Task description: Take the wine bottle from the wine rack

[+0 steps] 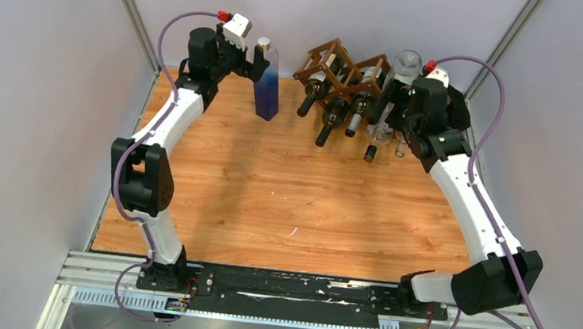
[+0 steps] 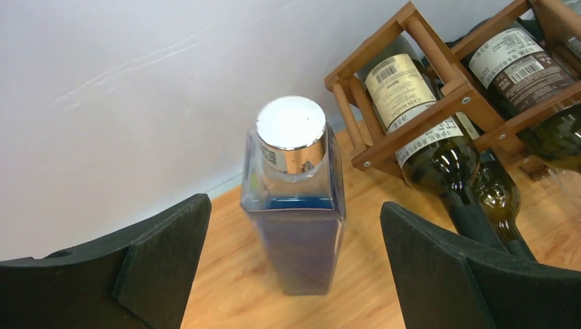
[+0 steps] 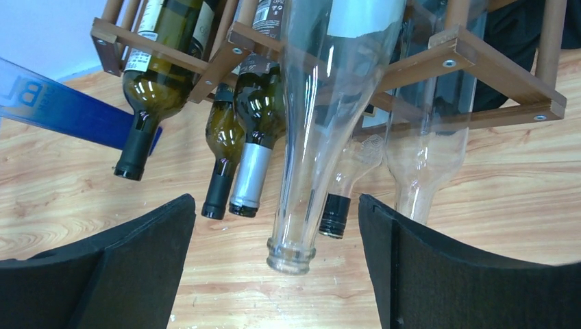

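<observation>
Left side first: left gripper [image 2: 292,209] has its fingers [image 2: 164,253] spread wide either side of a blue square bottle [image 1: 267,91], not touching it as far as I can see. Bottle stands upright on the table [image 1: 285,204], silver cap [image 2: 291,123] on, just left of the wine rack [image 2: 458,92], so it's off the rack. Risk here: it's tall w/ a narrow base, so a finger clipping it on the way out could tip it into the rack.

Middle: brown slatted rack sits at the back of the table, dark green wine bottles [image 3: 161,82] lying in its cells, necks pointing out & down.

Right side: right gripper [image 3: 276,205] is also spread apart, holding nothing, lined up on the neck of a clear glass wine bottle [image 3: 322,123] (prob the next one to come out). That one lies in a right-hand cell, neck sloping out toward the table. It's uncapped, looks empty, smooth & tapered. Risks: slick neck slips out of the grip; an angled pull drags the rack or knocks the neighbouring clear bottles. Can't tell if its mouth touches the table.
</observation>
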You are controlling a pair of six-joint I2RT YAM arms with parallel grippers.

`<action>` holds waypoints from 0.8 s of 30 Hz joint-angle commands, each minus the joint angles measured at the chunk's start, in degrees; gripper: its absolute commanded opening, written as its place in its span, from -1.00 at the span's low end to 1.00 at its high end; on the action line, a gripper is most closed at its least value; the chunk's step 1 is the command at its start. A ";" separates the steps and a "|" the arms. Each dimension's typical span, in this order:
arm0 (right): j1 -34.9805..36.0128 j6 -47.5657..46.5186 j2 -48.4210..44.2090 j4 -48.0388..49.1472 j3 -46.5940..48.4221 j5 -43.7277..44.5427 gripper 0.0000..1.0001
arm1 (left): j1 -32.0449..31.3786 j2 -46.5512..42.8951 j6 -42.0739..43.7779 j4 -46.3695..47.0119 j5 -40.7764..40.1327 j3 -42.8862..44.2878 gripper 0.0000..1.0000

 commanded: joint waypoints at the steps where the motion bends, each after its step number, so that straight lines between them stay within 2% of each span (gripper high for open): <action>1: -1.64 1.03 4.33 -3.54 3.56 -2.64 0.75 | 1.41 -5.77 5.32 -27.15 -1.16 8.46 1.00; 4: -1.78 1.22 6.16 -3.54 3.88 -2.91 0.66 | 2.86 -7.87 5.96 -38.77 -1.46 11.95 1.00; 11: -2.25 2.30 9.18 -3.59 3.57 -1.13 0.65 | 7.02 -11.40 3.62 -58.36 1.45 19.77 1.00; 18: -2.42 4.01 13.43 -2.90 4.68 1.01 0.49 | 7.13 -18.51 5.43 -63.46 -2.36 16.17 1.00; 22: -3.05 5.94 14.73 -1.40 3.60 1.75 0.38 | 7.13 -23.93 5.97 -63.96 -0.85 12.02 1.00; 24: -3.47 6.72 14.32 0.15 2.51 1.53 0.26 | 7.13 -25.12 6.64 -64.84 -0.55 10.83 1.00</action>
